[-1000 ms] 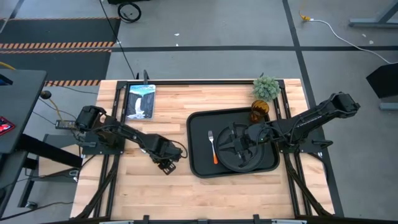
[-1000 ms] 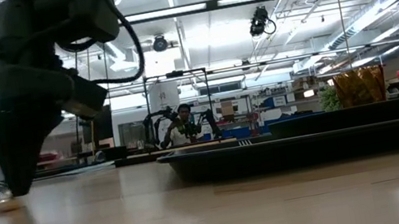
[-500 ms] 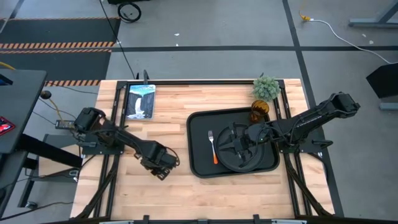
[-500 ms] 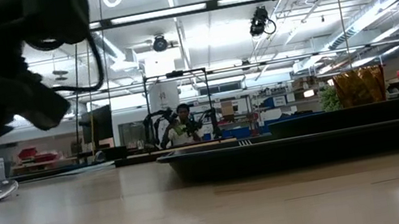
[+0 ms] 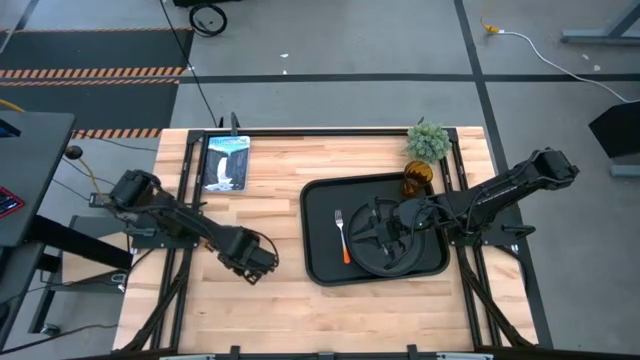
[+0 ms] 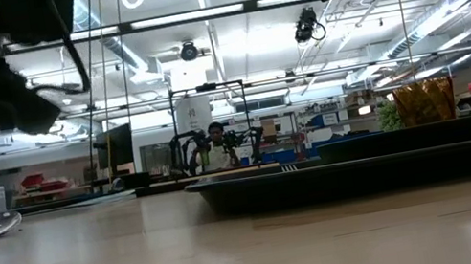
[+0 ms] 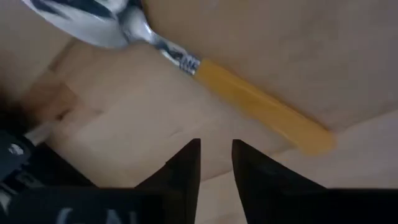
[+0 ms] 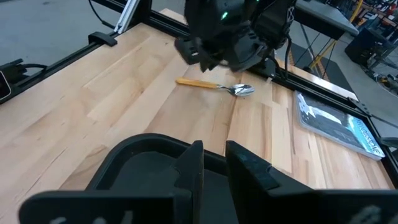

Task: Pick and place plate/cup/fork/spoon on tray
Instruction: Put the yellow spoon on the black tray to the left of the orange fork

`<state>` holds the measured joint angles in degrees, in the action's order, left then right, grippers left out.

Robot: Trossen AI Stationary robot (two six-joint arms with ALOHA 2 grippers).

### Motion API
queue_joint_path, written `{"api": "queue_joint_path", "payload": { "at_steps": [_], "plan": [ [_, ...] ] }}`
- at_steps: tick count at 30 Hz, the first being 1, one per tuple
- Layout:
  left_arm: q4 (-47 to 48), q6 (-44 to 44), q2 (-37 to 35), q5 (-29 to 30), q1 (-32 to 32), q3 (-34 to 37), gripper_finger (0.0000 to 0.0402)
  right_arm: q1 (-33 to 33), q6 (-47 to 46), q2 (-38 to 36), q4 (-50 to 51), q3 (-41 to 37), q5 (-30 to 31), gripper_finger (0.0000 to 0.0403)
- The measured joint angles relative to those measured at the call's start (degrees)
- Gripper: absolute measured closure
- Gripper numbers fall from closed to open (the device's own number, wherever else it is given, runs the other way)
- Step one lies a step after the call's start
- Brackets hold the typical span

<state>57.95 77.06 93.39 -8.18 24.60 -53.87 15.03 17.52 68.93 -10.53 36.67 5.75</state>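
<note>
Under the left gripper (image 5: pixel 250 264) we see a pale butcher-block tabletop (image 5: pixel 300 305) in a black frame. Past the table's far edge, well beyond both the left gripper and the right gripper (image 5: pixel 383 232), the floor (image 5: pixel 330 60) is grey concrete crossed by dark lines. Out on the left gripper's side lies a dark mat (image 5: pixel 90 50) edged with orange-and-black hazard stripes, and nearer to it stands a black desk (image 5: pixel 30 170). Far beyond the right gripper, a white cable (image 5: pixel 530 42) trails over the floor. At table height we look into a big workshop: long ceiling strip lights (image 6: pixel 224 10), cluttered benches, and a person (image 6: pixel 216 145) at a distant workstation.
</note>
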Motion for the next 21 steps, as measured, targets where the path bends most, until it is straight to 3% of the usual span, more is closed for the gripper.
{"api": "queue_joint_path", "payload": {
  "at_steps": [6,12,16,21],
  "plan": [
    [4.00,5.60,-9.71,10.12,0.17,0.49,0.0333,0.01,0.02,0.00,-0.03,0.00,0.01,0.0328],
    [3.59,22.30,-16.74,17.37,1.88,7.20,0.0347,0.01,0.02,0.00,0.24,0.00,0.02,0.0328],
    [-0.88,30.60,-16.45,17.41,3.33,9.88,0.0316,0.01,0.02,0.00,0.34,0.00,0.03,0.0328],
    [-6.75,37.83,-14.67,17.64,3.58,10.95,0.0238,0.02,0.09,0.00,-0.10,0.02,0.03,0.0328]
  ]
}}
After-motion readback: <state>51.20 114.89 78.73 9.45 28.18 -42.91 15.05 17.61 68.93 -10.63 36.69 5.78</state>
